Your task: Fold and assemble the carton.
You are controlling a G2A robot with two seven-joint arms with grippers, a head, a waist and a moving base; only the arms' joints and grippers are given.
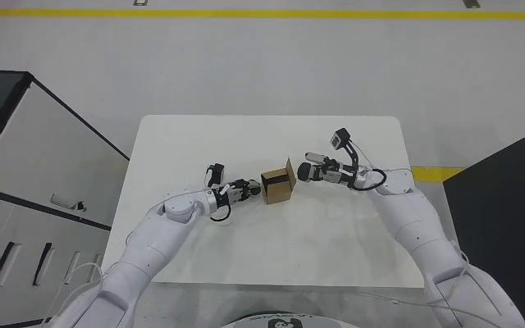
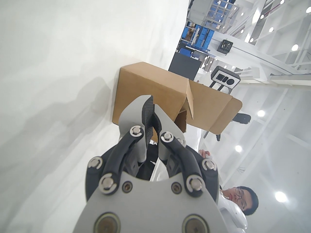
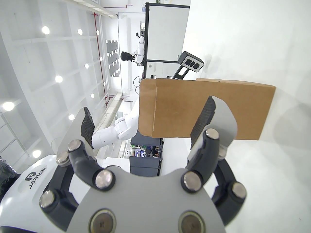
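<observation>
The left fingers (image 2: 133,116) are seen pressed shut, tip against tip, with nothing held between them. They are placed just at one end of a brown cardboard carton (image 2: 155,86); whether the cardboard is touched cannot be told. The right fingers (image 3: 220,122) are spread wide apart and are clamped on nothing. They are held close to the carton's opposite end, where a flap (image 1: 290,170) with rounded corners is left sticking out from the box. At the end faced by the left fingers, the carton is open, with a narrow inner flap (image 2: 190,99) partly turned in. The carton is set near the middle of a white bench (image 1: 205,148), between the two arms.
</observation>
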